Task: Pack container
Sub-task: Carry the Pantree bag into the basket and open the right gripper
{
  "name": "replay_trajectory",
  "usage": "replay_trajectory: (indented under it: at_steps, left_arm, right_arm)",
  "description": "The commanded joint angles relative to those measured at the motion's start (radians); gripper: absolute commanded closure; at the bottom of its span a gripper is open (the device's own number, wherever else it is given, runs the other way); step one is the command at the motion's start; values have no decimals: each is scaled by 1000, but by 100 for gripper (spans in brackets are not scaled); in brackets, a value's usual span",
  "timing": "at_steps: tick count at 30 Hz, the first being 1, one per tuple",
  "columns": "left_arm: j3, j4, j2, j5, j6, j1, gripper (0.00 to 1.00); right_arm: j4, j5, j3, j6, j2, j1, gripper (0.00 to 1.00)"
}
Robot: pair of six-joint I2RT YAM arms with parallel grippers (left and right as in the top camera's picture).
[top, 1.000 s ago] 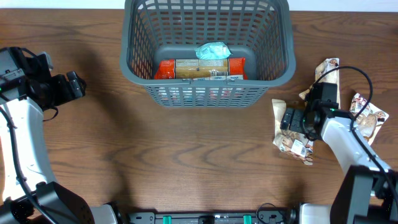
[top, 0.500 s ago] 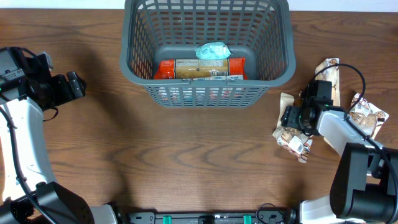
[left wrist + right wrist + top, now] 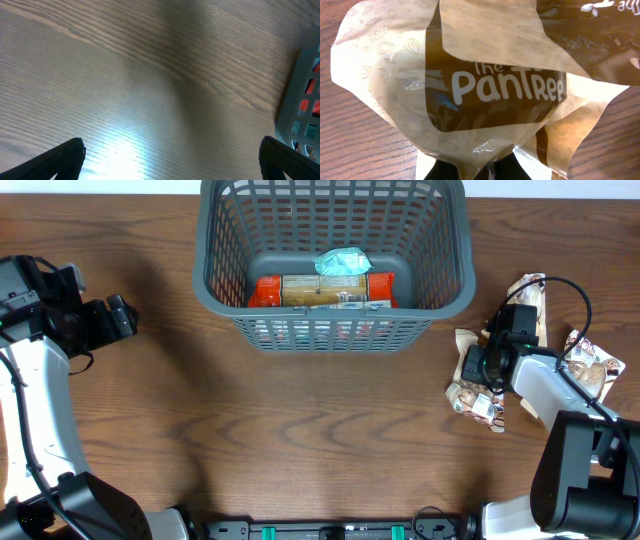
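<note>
**Status of arms and load**

Right arm reaches out at 3 o'clock on the table (image 3: 300,430), wrist bent low. The right gripper (image 3: 472,370) is clamped on the edge of a snack packet (image 3: 485,85). Left arm stands at 9 o'clock. The left gripper (image 3: 120,317) faces 3 o'clock with its fingers (image 3: 67,155) spread wide above bare wood.

The container (image 3: 330,332) sits at 12 o'clock.

Only the right wrist view shows the packet lettering, "The Pantree". Only the overhead view shows the container's contents clearly.

Count:
- In the container: two items, one orange pack (image 3: 320,290) and one teal pouch (image 3: 342,262).
- On the table: four packets near 3 o'clock, including the gripped one.
</note>
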Motion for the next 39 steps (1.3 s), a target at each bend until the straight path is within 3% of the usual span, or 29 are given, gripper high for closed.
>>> replay_trajectory:
  at_steps: [1,8,24,31,39]
  left_arm:
    - [0,0,-6,3,-5,-2,1]
    - [0,0,-6,3,3,-2,1]
    - [0,0,-6,3,21,-2,1]
    - [0,0,-6,3,21,-2,1]
    - [0,0,-6,3,21,-2,1]
  right_arm:
    - [-25,-52,-24,3,35,-1,99]
    - [-38,-52,-18,3,-50,-1,99]
    - [-183,9,118,1,-432,-1,99]
    - [-222,3,325,-172,-491,29,99]
    - [-223,-14,605,-475,-479,203,99]
